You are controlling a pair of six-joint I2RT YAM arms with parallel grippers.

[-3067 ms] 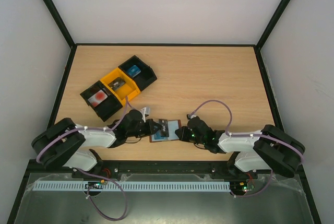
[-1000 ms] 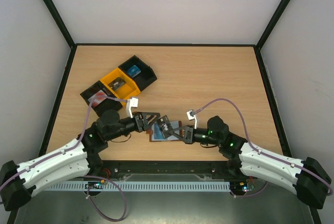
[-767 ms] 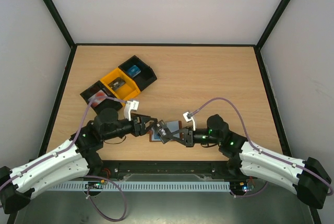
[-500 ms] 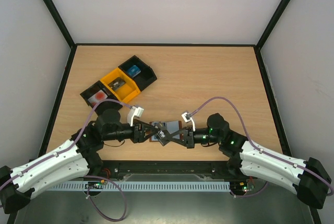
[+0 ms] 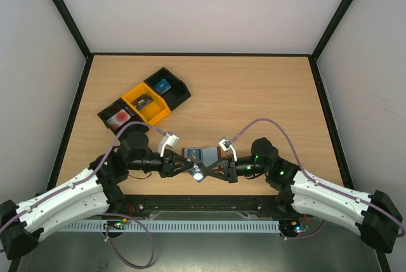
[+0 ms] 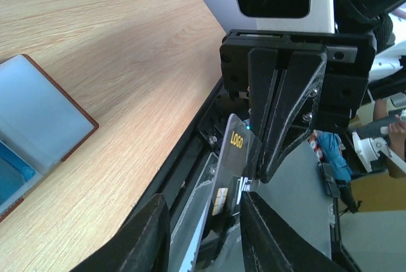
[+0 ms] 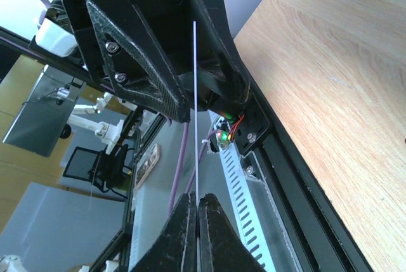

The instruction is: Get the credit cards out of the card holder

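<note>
The brown card holder lies open on the table near the front edge. In the left wrist view its pale blue-grey pockets show, with a blue card still in one. My right gripper is shut on a dark grey card and holds it on edge over the table's front rail. The card's "LOGO" face shows in the left wrist view and its thin edge in the right wrist view. My left gripper is open, its fingers straddling the card.
A row of black and yellow trays stands at the back left, holding a red-blotched, a dark and a blue item. The black front rail runs just under the grippers.
My left gripper has lifted the dark grey card out of the card holder, and my right gripper has taken hold of it in the air. My left gripper has since opened and now straddles the card.
</note>
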